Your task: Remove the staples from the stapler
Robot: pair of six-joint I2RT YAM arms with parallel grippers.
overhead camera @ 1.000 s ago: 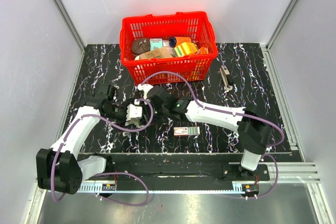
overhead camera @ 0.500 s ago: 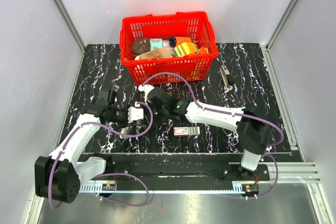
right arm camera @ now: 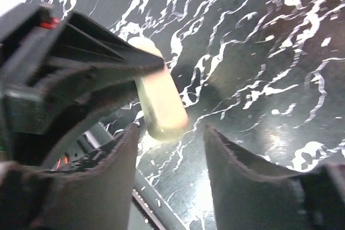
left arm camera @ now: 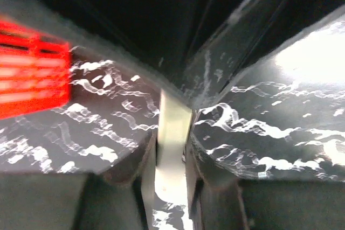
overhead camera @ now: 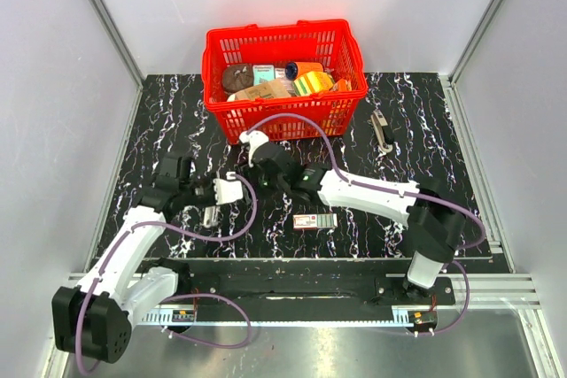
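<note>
The stapler (overhead camera: 229,190), small and pale beige, is off the table left of centre, with my left gripper (overhead camera: 220,191) shut on it. In the left wrist view the stapler (left arm camera: 173,127) is pinched between both fingers of the left gripper (left arm camera: 172,152) and sticks out forward. My right gripper (overhead camera: 252,176) is just right of it and open. In the right wrist view the stapler's rounded end (right arm camera: 161,109) hangs just beyond the right gripper (right arm camera: 170,146). Its two fingers are spread and not touching it. The left gripper's dark fingers (right arm camera: 86,52) come in from the left.
A red basket (overhead camera: 283,117) full of groceries stands at the back centre. A small red-and-white box (overhead camera: 316,221) lies near the front, right of the grippers. A slim grey-and-dark object (overhead camera: 381,130) lies at the right of the basket. The two arms' purple cables loop over the middle.
My left gripper has shut on the stapler. My right gripper has let it go, opened and drawn back a little towards the basket.
</note>
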